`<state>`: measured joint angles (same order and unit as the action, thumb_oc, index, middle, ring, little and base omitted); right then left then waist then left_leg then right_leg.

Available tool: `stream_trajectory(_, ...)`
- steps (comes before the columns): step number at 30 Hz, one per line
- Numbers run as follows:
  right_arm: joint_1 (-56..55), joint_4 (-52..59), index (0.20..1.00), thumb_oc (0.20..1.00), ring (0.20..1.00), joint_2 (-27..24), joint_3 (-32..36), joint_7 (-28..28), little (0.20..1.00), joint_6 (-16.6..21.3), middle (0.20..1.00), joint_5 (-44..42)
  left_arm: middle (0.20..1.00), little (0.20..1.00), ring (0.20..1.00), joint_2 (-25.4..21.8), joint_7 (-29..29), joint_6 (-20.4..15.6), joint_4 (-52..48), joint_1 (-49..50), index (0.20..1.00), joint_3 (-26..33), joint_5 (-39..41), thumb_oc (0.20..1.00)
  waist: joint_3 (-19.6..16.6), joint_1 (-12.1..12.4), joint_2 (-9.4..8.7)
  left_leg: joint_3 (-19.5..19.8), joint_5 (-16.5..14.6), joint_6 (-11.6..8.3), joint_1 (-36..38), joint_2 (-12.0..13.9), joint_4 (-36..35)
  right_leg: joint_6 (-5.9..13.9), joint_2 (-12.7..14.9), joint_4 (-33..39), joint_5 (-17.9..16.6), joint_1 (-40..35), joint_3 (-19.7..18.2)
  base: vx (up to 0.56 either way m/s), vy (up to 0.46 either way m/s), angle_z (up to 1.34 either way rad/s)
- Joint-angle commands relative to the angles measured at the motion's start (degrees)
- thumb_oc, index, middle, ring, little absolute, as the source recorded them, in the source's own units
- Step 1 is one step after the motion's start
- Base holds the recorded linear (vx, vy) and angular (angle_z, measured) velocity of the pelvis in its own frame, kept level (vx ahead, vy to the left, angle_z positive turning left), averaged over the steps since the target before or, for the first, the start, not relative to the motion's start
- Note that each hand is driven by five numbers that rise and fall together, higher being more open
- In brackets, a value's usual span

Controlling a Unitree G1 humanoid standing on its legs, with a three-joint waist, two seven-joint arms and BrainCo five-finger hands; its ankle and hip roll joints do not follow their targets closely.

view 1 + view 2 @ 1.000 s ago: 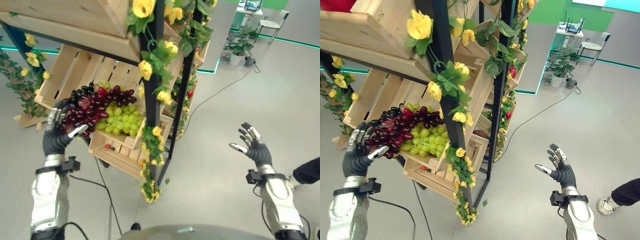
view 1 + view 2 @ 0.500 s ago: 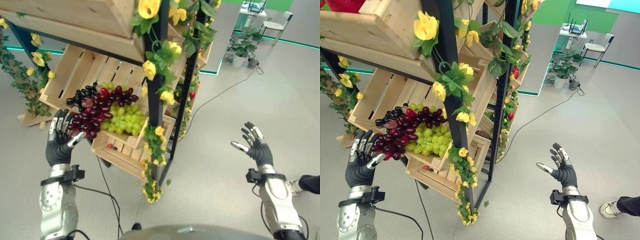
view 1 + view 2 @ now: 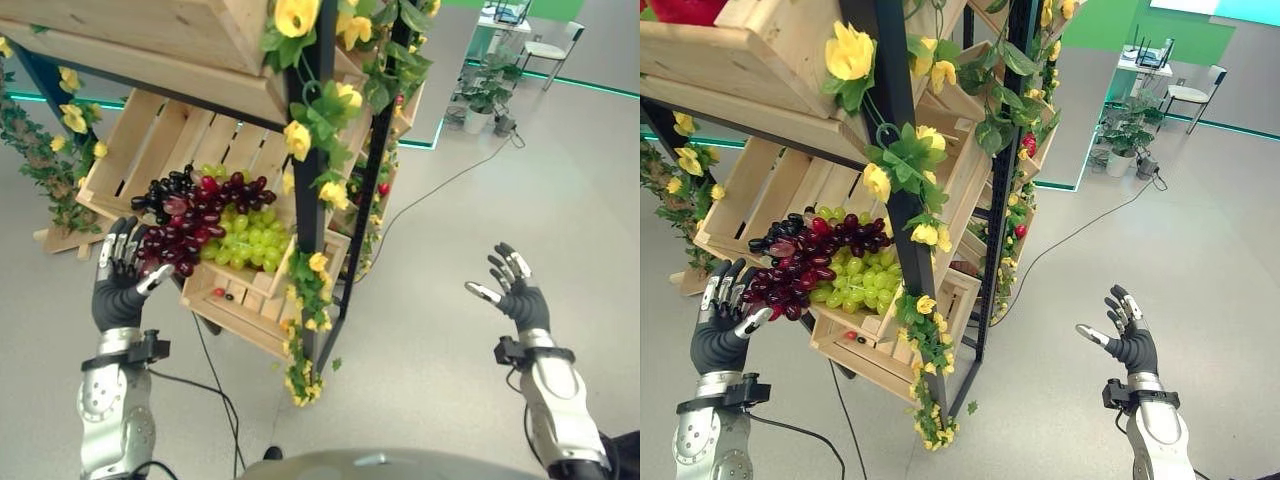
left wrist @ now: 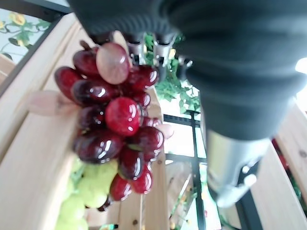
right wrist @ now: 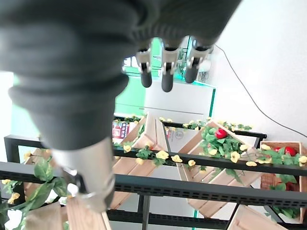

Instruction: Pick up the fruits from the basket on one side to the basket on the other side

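The left hand (image 3: 118,290) hangs with fingers spread and holding nothing at the outer edge of the wooden crate (image 3: 225,290), its fingertips just beside the red grapes (image 3: 185,215). That bunch lies up and to the right of the palm, its long axis running back into the crate toward the green grapes (image 3: 245,240) (this arm is plainly the nearer one). The right hand (image 3: 515,295) is held splayed and empty, well apart over the floor.

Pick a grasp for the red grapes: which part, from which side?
Take the red grapes at the lower end, which overhangs the crate edge. Come from below and outside with the open left hand, already just under it. Green grapes and the black post crowd the other side.
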<state>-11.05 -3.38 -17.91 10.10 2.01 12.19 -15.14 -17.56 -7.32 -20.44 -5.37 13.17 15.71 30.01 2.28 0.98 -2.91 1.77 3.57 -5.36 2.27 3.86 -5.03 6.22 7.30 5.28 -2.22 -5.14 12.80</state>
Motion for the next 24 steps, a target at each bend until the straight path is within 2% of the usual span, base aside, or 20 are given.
stream_trajectory(1, 3.45, 3.43, 1.0, 1.0, 1.0, 0.54, 2.77, -0.67, 1.0, 4.34, 1.0, 0.31, 1.0, 1.0, 1.0, -2.92, -1.26, -1.71, -3.95, -0.81, 1.0, -6.77, -5.03, 1.0, 0.35, -0.59, -1.05, 1.11, -7.88, 3.4, -1.39, -2.13, 5.51, 1.72, 1.63, -5.34, 6.84, -0.38, 0.68, 0.0, 0.0, 0.0)
stream_trajectory(10, 3.29, 2.35, 1.0, 1.0, 1.0, 0.74, 3.74, -1.76, 1.0, 5.2, 1.0, -0.14, 1.0, 1.0, 1.0, -0.09, -1.51, -3.23, -9.48, 1.26, 1.0, -4.38, -1.4, 1.0, 0.39, 0.19, -1.33, 2.19, -7.66, 2.97, -1.73, -1.9, 5.73, 1.39, 1.2, -5.44, 7.22, -0.64, 1.73, 0.0, -0.012, 0.0)
stream_trajectory(17, 3.41, 1.78, 1.0, 1.0, 1.0, 0.68, 3.02, -2.58, 1.0, 5.68, 1.0, -0.44, 1.0, 1.0, 1.0, 0.26, 2.71, -5.57, -14.22, -0.84, 1.0, -2.22, -1.62, 1.0, 0.27, 1.19, -1.77, 3.91, -6.98, 2.26, -2.4, -1.86, 5.4, 0.91, 0.86, -5.89, 7.82, -0.89, 3.7, 0.0, -0.025, 0.13)
stream_trajectory(24, 3.14, 2.31, 1.0, 1.0, 1.0, 0.77, 3.44, -3.31, 1.0, 5.74, 1.0, -0.27, 1.0, 1.0, 1.0, 1.19, 4.68, -5.83, -13.56, -0.72, 1.0, -1.69, -1.64, 1.0, 0.43, 1.75, -1.88, 5.96, -6.5, 1.88, -3.39, -2.29, 5.61, 0.49, 0.81, -6.25, 8.29, -1.01, 5.76, 0.0, -0.017, 0.16)
